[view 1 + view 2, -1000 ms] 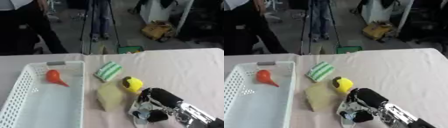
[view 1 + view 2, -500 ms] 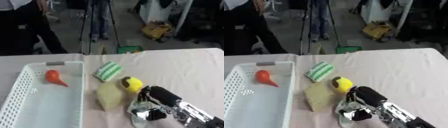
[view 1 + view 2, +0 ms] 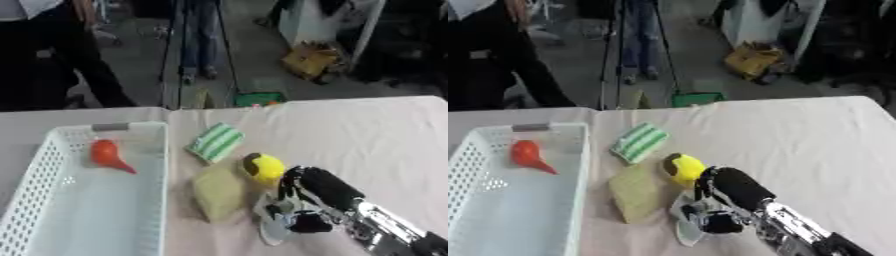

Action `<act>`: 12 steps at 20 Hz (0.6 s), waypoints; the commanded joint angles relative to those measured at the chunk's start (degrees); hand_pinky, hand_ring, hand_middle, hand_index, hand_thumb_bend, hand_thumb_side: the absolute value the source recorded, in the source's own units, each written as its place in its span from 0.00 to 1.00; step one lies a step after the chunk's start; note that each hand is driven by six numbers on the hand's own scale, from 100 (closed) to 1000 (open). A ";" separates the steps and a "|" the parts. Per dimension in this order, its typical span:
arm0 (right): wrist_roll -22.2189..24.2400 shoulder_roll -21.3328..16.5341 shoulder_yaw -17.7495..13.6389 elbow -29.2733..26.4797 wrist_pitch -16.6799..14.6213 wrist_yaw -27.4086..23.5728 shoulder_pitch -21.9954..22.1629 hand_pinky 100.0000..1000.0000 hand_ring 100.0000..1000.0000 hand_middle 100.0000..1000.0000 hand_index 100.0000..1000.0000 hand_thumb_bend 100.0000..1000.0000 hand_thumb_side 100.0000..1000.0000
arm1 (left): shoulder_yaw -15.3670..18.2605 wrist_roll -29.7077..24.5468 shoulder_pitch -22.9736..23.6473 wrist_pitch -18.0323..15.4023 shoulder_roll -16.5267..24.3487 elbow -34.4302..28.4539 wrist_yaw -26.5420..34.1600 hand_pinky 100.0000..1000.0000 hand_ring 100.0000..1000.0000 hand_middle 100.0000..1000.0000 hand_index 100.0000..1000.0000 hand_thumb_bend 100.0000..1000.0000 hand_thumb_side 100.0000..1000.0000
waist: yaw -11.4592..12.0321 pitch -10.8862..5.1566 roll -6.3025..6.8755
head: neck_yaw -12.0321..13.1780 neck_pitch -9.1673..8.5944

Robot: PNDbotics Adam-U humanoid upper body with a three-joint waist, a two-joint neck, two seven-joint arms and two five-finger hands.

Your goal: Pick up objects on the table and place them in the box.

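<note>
Reaching in from the lower right, right hand bent down over a pale plate-like piece on the cloth-covered table, fingers curled against it, though whether gripping it cannot be told. Just beyond the hand and close to its finger end, a yellow ball with a dark patch. Immediately to the hand's left, a tan sponge lying flat. Farther ahead and left of the hand, a green-and-white striped cloth. Well to the left, a white basket holding an orange bulb-shaped toy near its far end.
</note>
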 commanded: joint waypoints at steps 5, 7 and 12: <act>-0.94 -0.89 -0.48 -0.23 0.37 -0.74 -0.16 0.49 0.27 0.35 0.45 0.20 0.41 | -0.11 -0.05 -0.79 0.05 0.38 -0.83 0.14 1.00 0.92 0.96 0.90 0.00 1.00 | -0.15 -0.72 0.17 | -0.06 -0.26; -1.02 -0.94 -0.51 -0.30 0.51 -0.75 -0.15 0.48 0.27 0.35 0.44 0.20 0.39 | -0.11 -0.05 -0.78 0.07 0.38 -0.83 0.14 1.00 0.92 0.96 0.90 0.00 1.00 | -0.24 -0.77 0.13 | -0.07 -0.32; -0.79 -1.06 -0.59 -0.59 0.87 -0.94 -0.03 0.47 0.24 0.33 0.42 0.21 0.36 | -0.07 -0.02 -0.73 0.15 0.42 -0.83 0.11 1.00 0.92 0.96 0.90 0.00 1.00 | -0.39 -0.89 0.08 | -0.01 -0.33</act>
